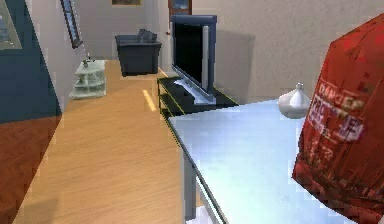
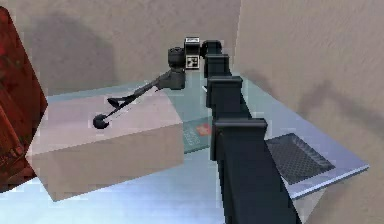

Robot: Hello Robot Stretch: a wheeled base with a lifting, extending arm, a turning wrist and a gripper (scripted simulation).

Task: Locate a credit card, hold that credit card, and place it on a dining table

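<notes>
1. Big pale worktop (image 1: 240, 150), with all the things below on it.
2. Tall red bag (image 1: 345, 110) standing on the worktop, at the forward view's right.
3. Long dark arm (image 2: 240, 140) reaching out across the worktop.
4. Pale box (image 2: 100, 150) lying on the worktop, left of the arm.
5. Dark flat thing with a grid top (image 2: 297, 157) on the arm's other side, near the worktop's edge.
6. Claw (image 2: 108, 112) at the box, over it or in front of it. Cannot tell which, and cannot tell if anything is held.
7. Tiny flat reddish patch (image 2: 204, 130) on the worktop, between the box and the arm, just beside the arm. Maybe the credit card, but too small to be sure.
   - Step in hand, at a guess: finding and reaching for the card, with no pick-up yet.
   - Next move, at a guess: pull the claw away from the box, bring it to the patch, then go down slowly, since a thin flat card is hard to lift.
</notes>
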